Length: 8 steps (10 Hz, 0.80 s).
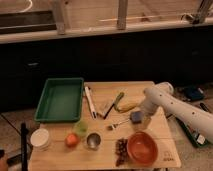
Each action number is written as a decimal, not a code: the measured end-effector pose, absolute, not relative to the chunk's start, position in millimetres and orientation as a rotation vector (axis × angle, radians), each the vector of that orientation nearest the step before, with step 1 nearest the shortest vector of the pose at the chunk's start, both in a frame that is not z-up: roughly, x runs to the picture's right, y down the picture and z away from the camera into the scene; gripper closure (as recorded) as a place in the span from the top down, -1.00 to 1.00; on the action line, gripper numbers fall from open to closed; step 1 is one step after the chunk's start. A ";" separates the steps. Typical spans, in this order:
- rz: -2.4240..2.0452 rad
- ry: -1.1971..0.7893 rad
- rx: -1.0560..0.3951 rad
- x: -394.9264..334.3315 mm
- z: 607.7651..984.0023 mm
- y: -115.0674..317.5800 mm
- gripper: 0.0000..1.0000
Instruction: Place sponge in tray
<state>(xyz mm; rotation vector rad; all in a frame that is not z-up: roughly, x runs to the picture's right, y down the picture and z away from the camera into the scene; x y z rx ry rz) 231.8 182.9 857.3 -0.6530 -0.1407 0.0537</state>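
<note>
The sponge (135, 117) is a small blue-grey block lying on the wooden table, right of centre and just above the orange bowl (143, 148). My gripper (141, 115) hangs at the end of the white arm, which reaches in from the right, and sits right at the sponge's right side. The tray (60, 99) is a large green rectangular tub at the table's back left, empty inside and far from the gripper.
Between sponge and tray lie a yellow banana-like piece (126, 106), a green-handled tool (117, 101), a pale beige piece (105, 107), a white stick (90, 101) and a fork (117, 124). Along the front stand a green cup (81, 128), an orange fruit (72, 140), a metal cup (93, 141) and a white cup (40, 137).
</note>
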 end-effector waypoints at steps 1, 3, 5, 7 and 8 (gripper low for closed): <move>0.060 -0.139 -0.660 234.1 859.6 185.7 0.56; 0.064 -0.133 -0.672 236.6 862.3 190.9 0.15; 0.061 -0.133 -0.673 234.5 864.2 190.6 -0.17; 0.056 -0.129 -0.677 233.8 865.0 192.0 -0.62; 0.053 -0.128 -0.677 232.9 865.2 192.3 -0.82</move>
